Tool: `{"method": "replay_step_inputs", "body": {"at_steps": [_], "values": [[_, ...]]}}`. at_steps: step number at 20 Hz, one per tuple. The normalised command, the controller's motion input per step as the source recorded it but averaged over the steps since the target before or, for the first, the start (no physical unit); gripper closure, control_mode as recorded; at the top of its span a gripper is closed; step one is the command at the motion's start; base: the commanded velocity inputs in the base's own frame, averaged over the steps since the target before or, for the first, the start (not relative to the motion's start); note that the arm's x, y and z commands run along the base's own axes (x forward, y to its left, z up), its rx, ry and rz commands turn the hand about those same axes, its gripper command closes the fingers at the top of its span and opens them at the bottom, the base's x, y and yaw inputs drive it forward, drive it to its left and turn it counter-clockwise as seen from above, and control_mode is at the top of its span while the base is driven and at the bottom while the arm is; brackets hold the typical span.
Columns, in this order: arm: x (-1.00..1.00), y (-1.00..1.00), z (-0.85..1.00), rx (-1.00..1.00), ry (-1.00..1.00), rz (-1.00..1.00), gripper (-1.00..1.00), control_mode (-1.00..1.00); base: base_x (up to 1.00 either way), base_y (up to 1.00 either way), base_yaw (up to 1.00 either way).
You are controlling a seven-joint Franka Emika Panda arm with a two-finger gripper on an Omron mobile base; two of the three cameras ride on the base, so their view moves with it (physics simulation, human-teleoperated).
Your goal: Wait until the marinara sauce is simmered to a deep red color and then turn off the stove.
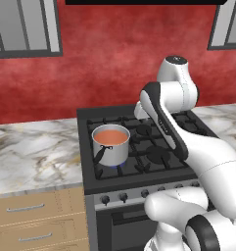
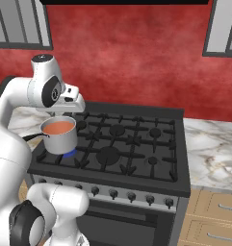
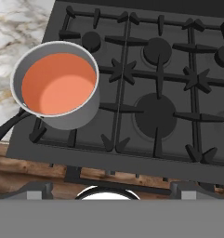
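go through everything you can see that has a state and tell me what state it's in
Marinara sauce: pale orange-red, not yet deep red.
Small shiny steel saucepan: upright on the front-left burner, uncovered.
Front-left burner of the wide black gas stove: lit, blue flame showing under the saucepan.
Other burners: no flame visible.
Gripper: open, holding nothing, above the stove's front edge.

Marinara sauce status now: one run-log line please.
marinara sauce: pale orange-red, not deep red | burner flame: lit | stove: on | gripper: open, above stove | action: wait
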Motion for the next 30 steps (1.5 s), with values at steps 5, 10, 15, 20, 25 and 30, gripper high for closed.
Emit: {"method": "replay_step_inputs", "body": {"at_steps": [5,10,15,20,25,30], "values": [[0.00,0.00,0.00,0.00,0.00,0.00,-1.00,-1.00,0.00,0.00,0.00],[0.00,0.00,0.00,0.00,0.00,0.00,-1.00,-1.00,0.00,0.00,0.00],[0.00,0.00,0.00,0.00,0.00,0.00,-1.00,-1.00,0.00,0.00,0.00],[0.00,0.00,0.00,0.00,0.00,0.00,-1.00,-1.00,0.00,0.00,0.00],[0.00,0.00,0.00,0.00,0.00,0.00,-1.00,-1.00,0.00,0.00,0.00],[0.00,0.00,0.00,0.00,0.00,0.00,-1.00,-1.00,0.00,0.00,0.00]]}}
